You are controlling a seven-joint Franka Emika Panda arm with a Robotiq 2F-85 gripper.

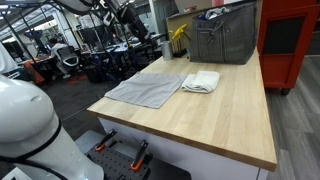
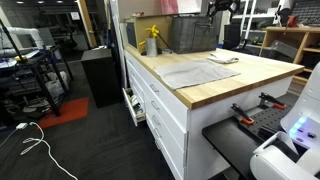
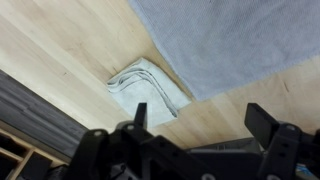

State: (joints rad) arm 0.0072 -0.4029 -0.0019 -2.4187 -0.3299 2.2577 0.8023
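Note:
In the wrist view my gripper (image 3: 203, 120) hangs high above a light wooden table (image 3: 60, 50), open, with nothing between its two dark fingers (image 3: 265, 122). Just above the left finger lies a folded white towel (image 3: 148, 88), and a flat grey cloth (image 3: 230, 40) spreads beside it toward the top right. Both exterior views show the pair side by side on the tabletop: the white towel (image 1: 201, 82) (image 2: 222, 60) and the grey cloth (image 1: 148, 90) (image 2: 195, 72). The gripper touches neither.
A grey mesh basket (image 1: 222, 40) (image 2: 190, 35) stands at the back of the table (image 1: 230, 125), with a yellow object (image 1: 178, 38) (image 2: 152, 40) beside it. A red cabinet (image 1: 290, 40) stands past the table. Orange-handled clamps (image 1: 120, 150) sit at the robot's base.

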